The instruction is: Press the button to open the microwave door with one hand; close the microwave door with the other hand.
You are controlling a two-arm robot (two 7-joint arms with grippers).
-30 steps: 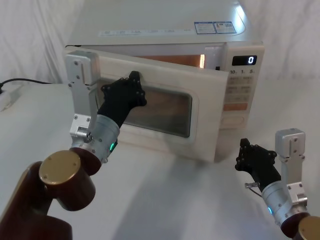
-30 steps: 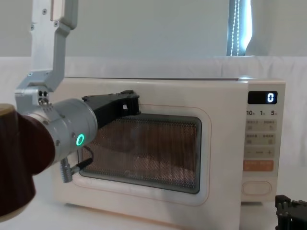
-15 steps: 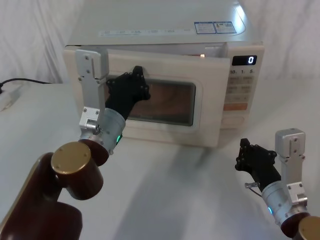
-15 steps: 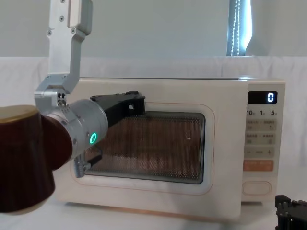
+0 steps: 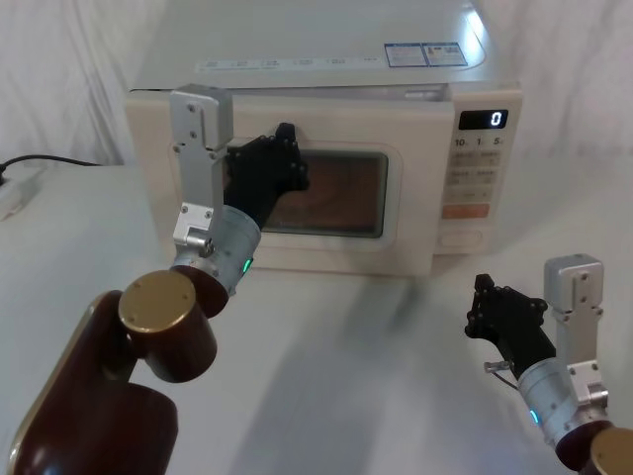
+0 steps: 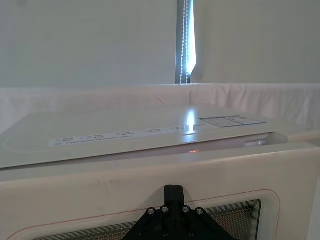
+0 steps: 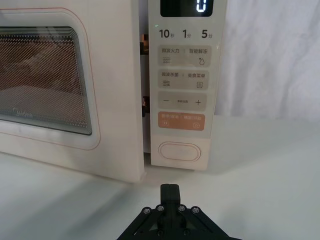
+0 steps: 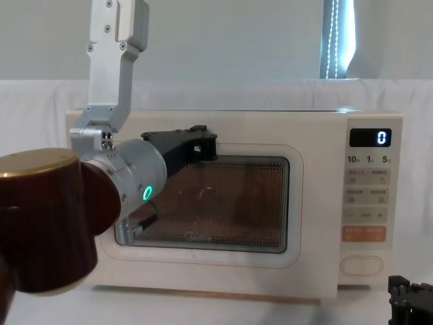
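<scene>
The microwave door (image 5: 326,193) is nearly shut but not latched: in the right wrist view a thin dark gap shows btwn its free edge and the control panel (image 7: 182,75), w/ the latch hooks visible in it. The microwave sits at the back of the table (image 5: 326,376), roughly centre, facing the robot. Left gripper (image 5: 282,163) is against the door's upper frame, near the middle of the window's top edge, pushing it home; can't tell if its fingers are spread or closed, they read as one dark mass. Right gripper (image 5: 492,315) hangs low over the table's front right, well apart from the microwave and below the button (image 7: 179,151), which sits at the bottom of the panel under the orange key (image 7: 182,121); its fingers look pressed together, holding nothing. Risks, as I judge them: the push is near the door's middle, so the door may stop short of clicking and spring back open. Too hard a shove could slide the whole oven backward on the cloth.
</scene>
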